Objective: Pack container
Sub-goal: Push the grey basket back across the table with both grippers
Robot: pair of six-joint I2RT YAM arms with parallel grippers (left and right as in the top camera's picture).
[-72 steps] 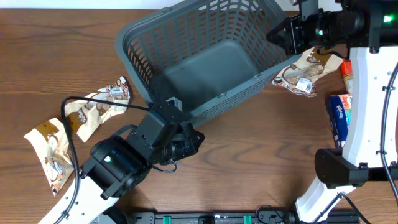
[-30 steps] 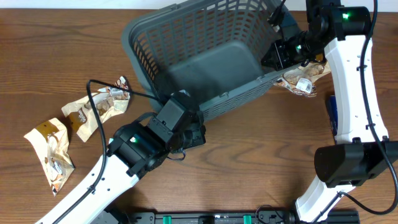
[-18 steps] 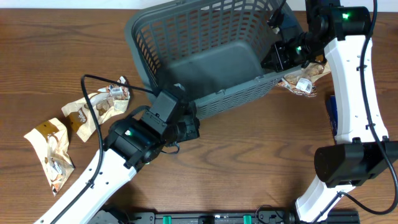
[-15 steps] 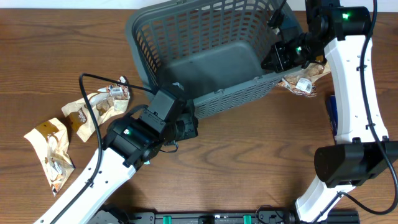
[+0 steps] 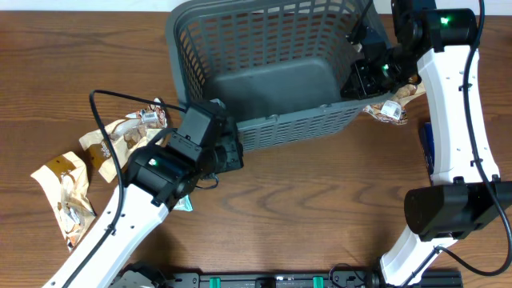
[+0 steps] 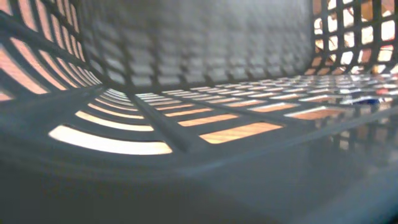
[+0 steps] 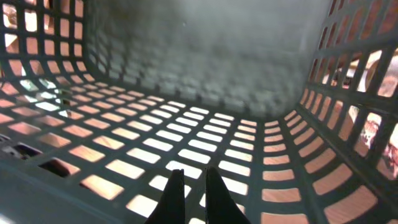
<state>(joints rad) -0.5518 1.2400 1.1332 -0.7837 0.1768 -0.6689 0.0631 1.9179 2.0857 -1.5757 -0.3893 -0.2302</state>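
1. Right gripper (image 7: 193,180) is seen with its jaws drawn to a narrow gap over the lattice of the right-hand wall of the container (image 5: 280,128). It is judged to be pinching that wall near the rim.
2. At the near left corner the left gripper (image 5: 230,150) is pressed against the rim. Its fingers are hidden in both views that cover it, so its opening cannot be told.
3. The container is set at the far middle of the table (image 5: 320,208), with its far rim cut off by the overhead frame. No pack is seen on its floor.
4. The step in hand is judged to be a two-arm squaring of the container. Both holds should be moved together and kept low, so that the thin wall is not twisted and no side is lifted.
5. Care is needed at the right corner, where a snack pack (image 5: 390,102) lies just beside the wall, perhaps partly under it. It could be dragged or trapped.
6. The mouth is turned upward. The long axis appears to run left to right, with the right end swung slightly toward the far side. The other snack packs (image 5: 128,136) are left lying beside the left arm.
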